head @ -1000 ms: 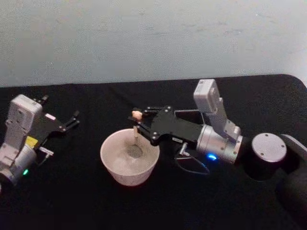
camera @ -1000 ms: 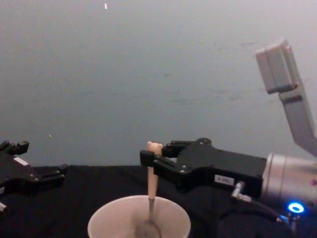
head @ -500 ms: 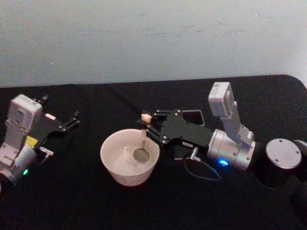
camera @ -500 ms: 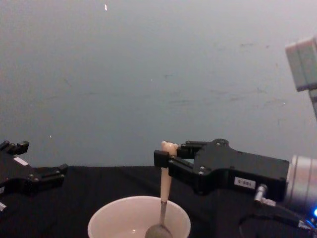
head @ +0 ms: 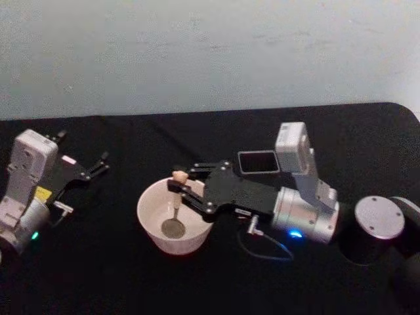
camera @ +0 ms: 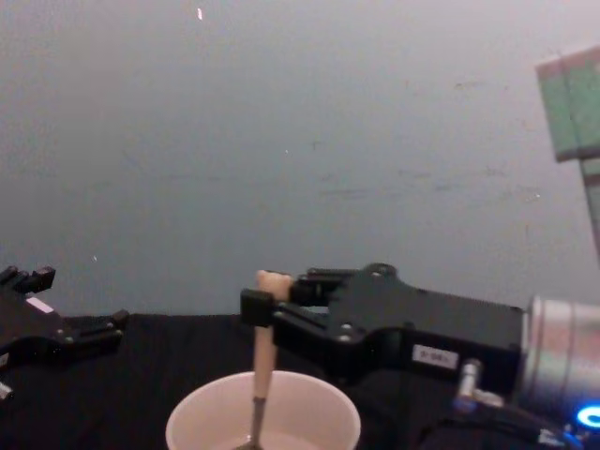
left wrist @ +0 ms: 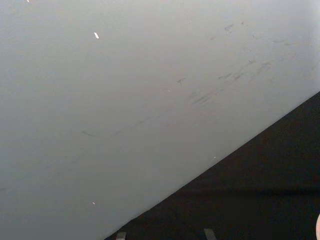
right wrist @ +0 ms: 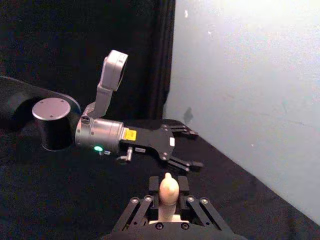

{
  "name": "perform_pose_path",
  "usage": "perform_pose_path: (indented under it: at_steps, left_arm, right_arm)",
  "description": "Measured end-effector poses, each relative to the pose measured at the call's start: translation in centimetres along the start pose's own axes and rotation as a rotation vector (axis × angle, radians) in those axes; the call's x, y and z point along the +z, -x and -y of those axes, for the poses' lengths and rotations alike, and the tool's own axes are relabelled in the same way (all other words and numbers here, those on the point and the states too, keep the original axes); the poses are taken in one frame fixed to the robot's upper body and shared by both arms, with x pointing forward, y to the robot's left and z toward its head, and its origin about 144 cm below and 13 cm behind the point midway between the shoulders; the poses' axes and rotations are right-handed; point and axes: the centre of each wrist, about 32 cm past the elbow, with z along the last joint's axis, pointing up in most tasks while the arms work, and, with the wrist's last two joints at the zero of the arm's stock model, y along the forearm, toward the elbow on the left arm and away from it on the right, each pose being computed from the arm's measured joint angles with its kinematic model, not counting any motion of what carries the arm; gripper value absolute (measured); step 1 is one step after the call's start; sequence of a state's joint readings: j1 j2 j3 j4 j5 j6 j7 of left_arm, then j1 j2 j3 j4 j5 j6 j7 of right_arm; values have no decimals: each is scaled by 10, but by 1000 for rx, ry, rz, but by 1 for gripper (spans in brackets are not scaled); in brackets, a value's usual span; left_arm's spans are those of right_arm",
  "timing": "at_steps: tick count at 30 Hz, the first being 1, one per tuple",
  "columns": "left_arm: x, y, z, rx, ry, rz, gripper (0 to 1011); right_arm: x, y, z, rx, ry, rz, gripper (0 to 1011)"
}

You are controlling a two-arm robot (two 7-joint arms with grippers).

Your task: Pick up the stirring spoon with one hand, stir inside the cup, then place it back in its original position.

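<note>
Head view: a slim beige-handled, bear-topped stirring spoon (head: 174, 210) is held upright in the wide cream round cup (head: 146, 203), its metal bowl low inside. The handle top is clamped by the black right end effector (head: 178, 180). The left end effector (head: 94, 168) is parked over the black table (head: 131, 275), fingers spread and empty. The dark grey square holder (head: 258, 161) stands behind.

Chest view: the grip is seen just under the head. The spoon is judged light, stiff and slick, so a high hold suits stirring.

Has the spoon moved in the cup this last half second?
Yes. Against the cup, the stirring spoon swung leftward, from right wall toward middle.
</note>
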State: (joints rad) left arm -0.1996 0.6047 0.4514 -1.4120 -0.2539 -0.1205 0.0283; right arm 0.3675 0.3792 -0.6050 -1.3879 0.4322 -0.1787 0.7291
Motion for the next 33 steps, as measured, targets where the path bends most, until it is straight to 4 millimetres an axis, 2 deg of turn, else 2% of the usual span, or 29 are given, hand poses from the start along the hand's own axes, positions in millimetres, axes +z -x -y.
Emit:
perform_pose_path:
  at_steps: [13,23,33]
  left_arm:
    - [0,0,0,0,0,0,1001]
    - [0,0,0,0,0,0,1001]
    - [0,0,0,0,0,0,1001]
  right_arm:
    - [-5,-15,-23,-40,9,17,214]
    - [-6,-27,-17,-89,16,27,214]
    - [-7,-28,-7,-106,24,28,214]
